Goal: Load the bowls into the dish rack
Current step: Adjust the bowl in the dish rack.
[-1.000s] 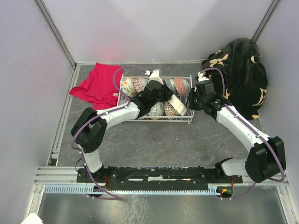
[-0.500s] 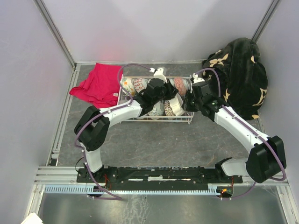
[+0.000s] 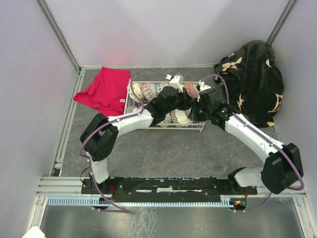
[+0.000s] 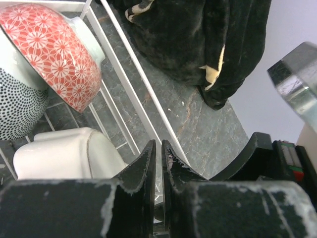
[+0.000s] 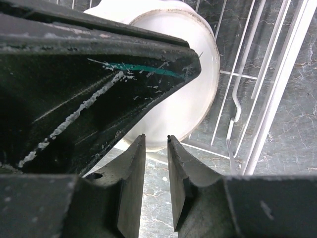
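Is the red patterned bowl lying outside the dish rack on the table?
No. In the left wrist view the red patterned bowl sits tilted inside the dish rack, leaning against a dotted bowl.

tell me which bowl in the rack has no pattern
The plain white bowl, lying on its side near the rack's right end; its neighbours are the red-flowered bowl and the black-dotted bowl.

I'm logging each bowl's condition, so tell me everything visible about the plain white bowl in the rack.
The white bowl looks like glazed ceramic, plain and unpatterned, with a thin darker line at its rim. It lies tipped on its side on the wire floor of the dish rack, near the rack's right end, below the red flower-patterned bowl. The left gripper, jaws nearly shut, hangs beside it; whether it touches is unclear.
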### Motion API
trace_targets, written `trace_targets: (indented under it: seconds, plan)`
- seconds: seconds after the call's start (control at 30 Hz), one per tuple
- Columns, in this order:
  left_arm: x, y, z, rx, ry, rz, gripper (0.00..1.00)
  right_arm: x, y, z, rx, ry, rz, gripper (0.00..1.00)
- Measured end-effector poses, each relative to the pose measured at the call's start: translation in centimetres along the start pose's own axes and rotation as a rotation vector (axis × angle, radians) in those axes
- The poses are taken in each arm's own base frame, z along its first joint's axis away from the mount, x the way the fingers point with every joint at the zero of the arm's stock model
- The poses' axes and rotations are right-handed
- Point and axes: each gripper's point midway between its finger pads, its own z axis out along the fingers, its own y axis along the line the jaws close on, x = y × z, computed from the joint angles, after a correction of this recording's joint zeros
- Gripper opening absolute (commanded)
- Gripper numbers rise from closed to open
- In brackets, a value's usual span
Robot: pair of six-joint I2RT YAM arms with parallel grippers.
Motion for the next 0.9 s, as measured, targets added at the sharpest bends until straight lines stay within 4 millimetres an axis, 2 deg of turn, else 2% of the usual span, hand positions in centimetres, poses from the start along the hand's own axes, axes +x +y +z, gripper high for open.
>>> trace_targets:
  seconds: [0.13,0.23,0.3,0.47,0.6,0.67,0.73,0.77,0.8,0.83,0.9]
  plan:
    - [0.7,0.5,-0.5,-0.007,0.008,0.005,0.17,0.0,0.0,0.0,0.001,0.000,0.000,0.36]
    - [1.2,0.9,-1.9,-0.015,0.018,0.008,0.20,-0.1,-0.1,0.0,0.008,-0.003,0.000,0.42]
    - [0.8,0.6,-3.2,-0.009,0.008,0.012,0.23,-0.1,-0.2,0.0,0.014,-0.007,0.000,0.47]
    - [-2.2,-1.4,-7.0,0.028,-0.072,0.031,0.31,-0.6,-0.3,-0.5,0.016,-0.030,0.001,0.62]
    - [-5.2,-2.9,-10.8,0.046,-0.168,0.047,0.35,-1.3,-0.1,-1.4,0.011,-0.066,0.002,0.75]
    - [-6.3,-3.4,-12.6,0.050,-0.209,0.054,0.40,-1.5,-0.1,-1.8,0.009,-0.082,0.002,0.80]
    - [-6.8,-3.2,-14.6,0.041,-0.239,0.061,0.48,-1.7,-0.3,-2.2,0.012,-0.097,0.002,0.84]
    - [-6.7,-2.9,-15.7,0.031,-0.252,0.065,0.60,-1.8,-0.3,-2.3,0.014,-0.105,0.002,0.87]
    - [-6.5,-2.5,-16.6,0.022,-0.258,0.067,0.84,-1.9,-0.4,-2.4,0.016,-0.113,0.001,0.89]
    - [-6.4,-2.0,-17.8,0.007,-0.272,0.068,0.94,-1.9,-0.5,-2.6,0.019,-0.123,0.001,0.91]
    - [-5.8,-0.5,-20.0,-0.035,-0.297,0.074,0.99,-2.0,-0.7,-3.0,0.021,-0.146,-0.002,0.93]
